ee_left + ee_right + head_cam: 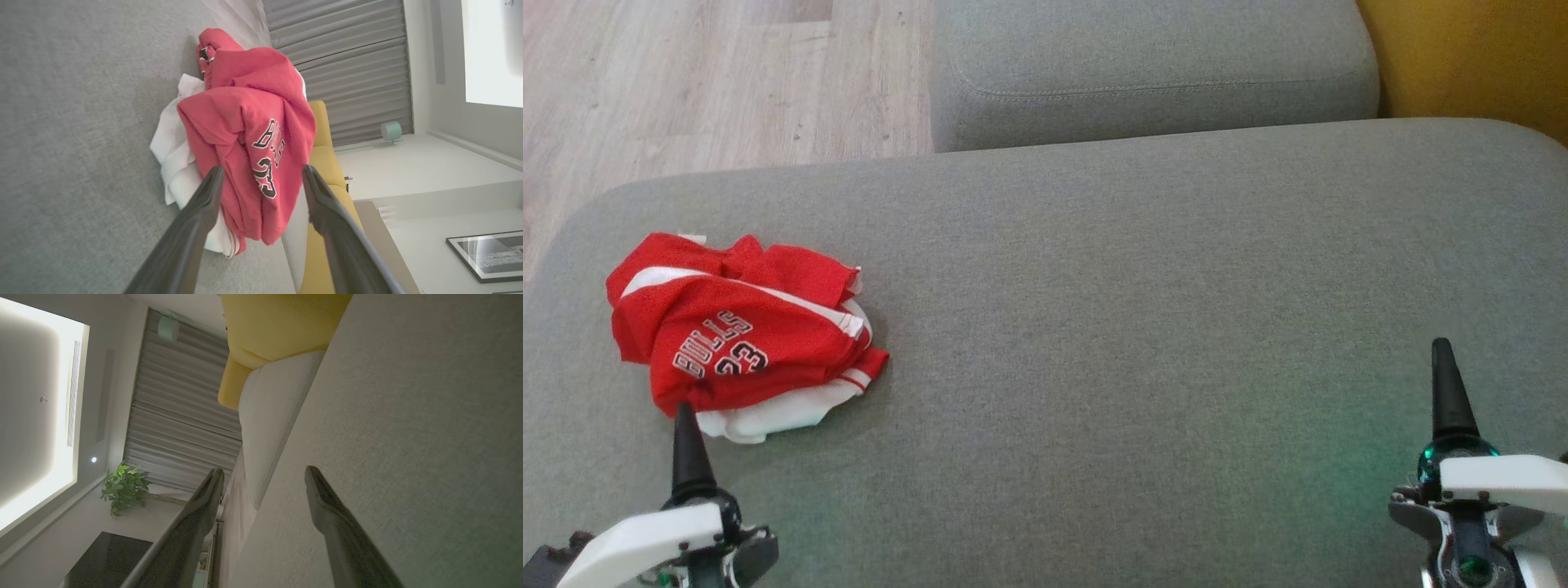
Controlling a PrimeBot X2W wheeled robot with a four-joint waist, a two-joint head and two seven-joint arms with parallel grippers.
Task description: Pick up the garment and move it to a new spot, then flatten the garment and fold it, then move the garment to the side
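The garment (735, 335) is a red and white jersey with "BULLS 23" printed on it. It lies crumpled at the left of the grey sofa cushion (1135, 310). My left gripper (685, 412) is at the lower left with its finger tip at the garment's near edge. In the left wrist view the left gripper (262, 167) is open, and the garment (245, 122) bulks just beyond and between its two dark fingers. I cannot tell whether they touch it. My right gripper (1443, 351) is at the lower right, far from the garment. In the right wrist view the right gripper (264, 469) is open and holds nothing.
A second grey cushion (1152, 73) lies beyond the first. A yellow seat (1470, 57) stands at the top right. Wood floor (686, 82) shows past the cushion's rounded far-left edge. Bare cushion stretches from the garment to my right gripper.
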